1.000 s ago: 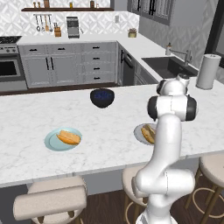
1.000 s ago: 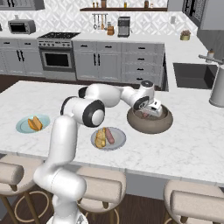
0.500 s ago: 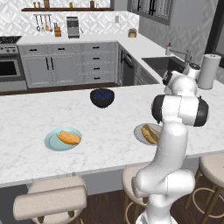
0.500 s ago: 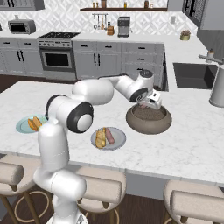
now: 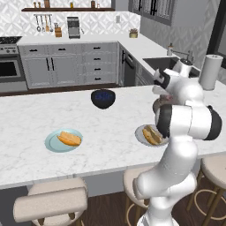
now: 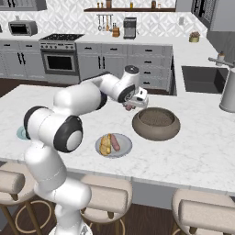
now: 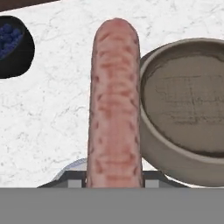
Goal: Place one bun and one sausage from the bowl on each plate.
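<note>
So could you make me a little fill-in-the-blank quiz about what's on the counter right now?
1. The claw is holding a ____.
2. The grey plate already carries a bun and a ____.
3. The pale blue plate has only a ____ on it.
4. The brown bowl beside the claw looks ____ inside.

Missing words: sausage; sausage; bun; empty

The white marble counter (image 6: 197, 151) is carrying a brown bowl (image 6: 156, 123), a dark bowl (image 5: 103, 98), a pale blue plate (image 5: 53, 144) and a light grey plate (image 6: 124, 148) sitting just beside the brown bowl.
</note>
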You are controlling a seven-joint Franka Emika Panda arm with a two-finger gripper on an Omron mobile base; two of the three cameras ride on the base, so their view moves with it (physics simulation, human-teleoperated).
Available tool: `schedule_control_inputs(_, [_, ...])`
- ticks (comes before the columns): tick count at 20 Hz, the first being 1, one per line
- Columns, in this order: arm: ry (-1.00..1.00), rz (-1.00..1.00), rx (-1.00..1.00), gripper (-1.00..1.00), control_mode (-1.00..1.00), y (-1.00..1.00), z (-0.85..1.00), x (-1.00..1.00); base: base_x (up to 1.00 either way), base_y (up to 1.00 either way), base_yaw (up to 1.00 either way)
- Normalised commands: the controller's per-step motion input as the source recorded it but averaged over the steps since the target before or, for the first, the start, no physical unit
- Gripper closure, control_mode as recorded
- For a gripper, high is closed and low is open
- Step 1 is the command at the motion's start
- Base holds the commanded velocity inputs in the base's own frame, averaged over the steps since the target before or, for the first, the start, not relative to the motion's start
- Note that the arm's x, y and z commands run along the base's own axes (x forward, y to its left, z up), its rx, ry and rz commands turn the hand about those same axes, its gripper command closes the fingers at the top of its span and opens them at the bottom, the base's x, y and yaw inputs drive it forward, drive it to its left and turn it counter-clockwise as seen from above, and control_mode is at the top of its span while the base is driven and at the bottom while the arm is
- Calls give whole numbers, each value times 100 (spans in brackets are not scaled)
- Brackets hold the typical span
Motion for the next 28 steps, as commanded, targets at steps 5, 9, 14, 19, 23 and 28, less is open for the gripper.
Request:
schedule_control_inputs(5, [0,33,0,100,-100,100,0,-39,0,0,0])
schedule_control_inputs(9, [0,35,0,100,-100,100,0,-41,0,0,0])
schedule_control_inputs(14, [0,33,-3,100,-100,100,0,-54,0,0,0])
schedule_control_inputs(19, [4,29,-5,100,-100,100,0,-58,0,0,0])
schedule_control_inputs(23, [5,25,-7,100,-100,100,0,-58,0,0,0])
schedule_control_inputs(28, [5,23,-7,100,-100,100,0,-54,0,0,0])
